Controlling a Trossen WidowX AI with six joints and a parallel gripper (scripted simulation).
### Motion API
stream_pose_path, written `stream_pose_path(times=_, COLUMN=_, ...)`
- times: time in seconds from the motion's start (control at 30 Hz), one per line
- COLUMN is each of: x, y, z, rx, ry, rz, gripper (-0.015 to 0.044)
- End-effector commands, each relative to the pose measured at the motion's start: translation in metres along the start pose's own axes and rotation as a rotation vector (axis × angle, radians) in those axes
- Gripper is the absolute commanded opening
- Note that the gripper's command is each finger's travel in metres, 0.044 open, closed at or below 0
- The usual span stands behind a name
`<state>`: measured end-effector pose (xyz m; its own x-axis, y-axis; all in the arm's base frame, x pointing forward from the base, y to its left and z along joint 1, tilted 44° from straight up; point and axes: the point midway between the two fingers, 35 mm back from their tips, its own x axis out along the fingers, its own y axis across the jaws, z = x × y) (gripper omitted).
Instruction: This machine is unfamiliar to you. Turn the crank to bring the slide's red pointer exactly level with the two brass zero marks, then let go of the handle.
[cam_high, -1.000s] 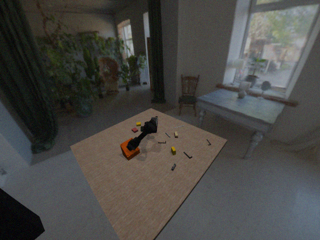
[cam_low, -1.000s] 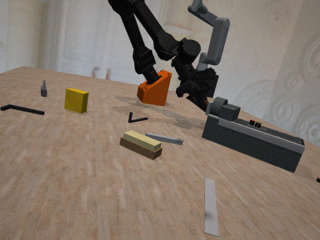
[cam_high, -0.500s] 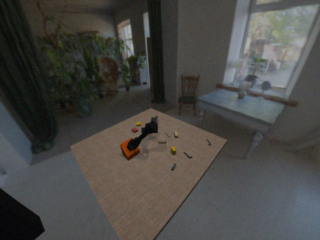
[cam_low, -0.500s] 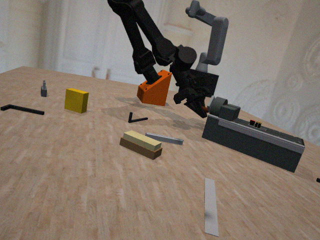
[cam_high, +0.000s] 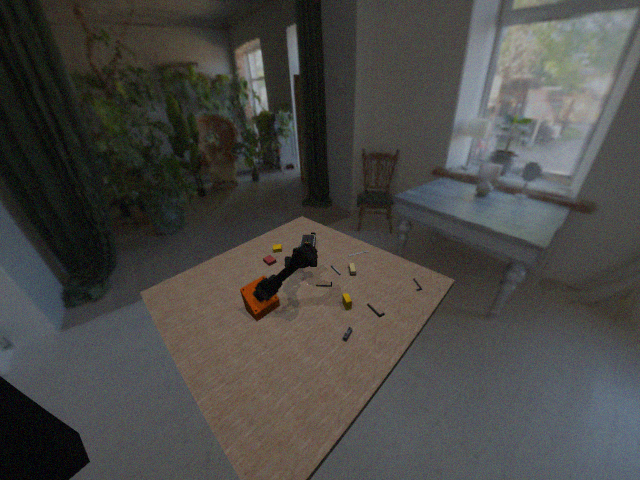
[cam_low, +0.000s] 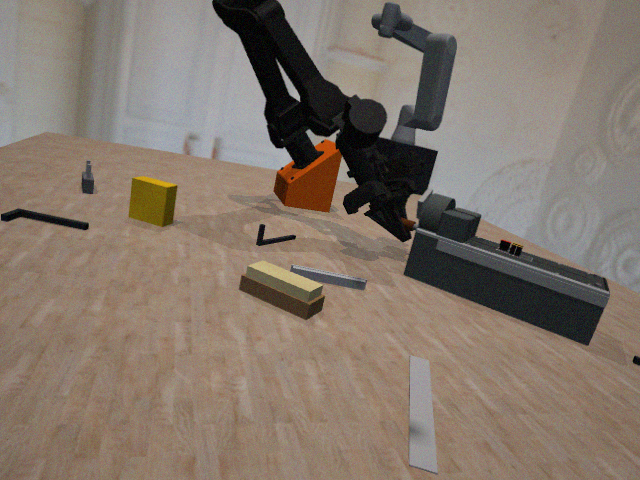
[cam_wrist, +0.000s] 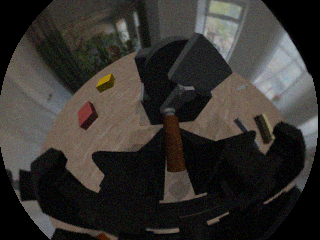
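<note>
Pale wood-grain tabletop (cam_high: 289, 361) (cam_low: 206, 372) (cam_wrist: 130, 100), one, in a room with dark green curtains. Item: grey crank-driven slide machine (cam_low: 496, 289) (cam_wrist: 172, 75), within short reach of my orange arm base (cam_high: 264, 308) (cam_low: 312, 188). Item: brown crank handle (cam_low: 408, 223) (cam_wrist: 173, 145), at the machine's end; my gripper (cam_low: 408, 232) (cam_wrist: 168, 130) has its fingers nearly together, clamped on it. Item: red pointer (cam_low: 505, 244), on the machine's top, just beside brass marks (cam_low: 516, 249); exact alignment, I cannot tell.
</note>
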<state>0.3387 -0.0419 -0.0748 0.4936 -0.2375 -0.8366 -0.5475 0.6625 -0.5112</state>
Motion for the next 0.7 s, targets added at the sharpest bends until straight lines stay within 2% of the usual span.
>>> stream_pose_path(times=0.0, x=0.0032, y=-0.0085, z=-0.0031, rx=0.009, ry=0.012, rz=-0.011, gripper=0.0)
stream_pose_path(times=0.67, x=0.0038, y=-0.0162, z=-0.0037, rx=0.009, ry=0.012, rz=-0.012, gripper=0.0)
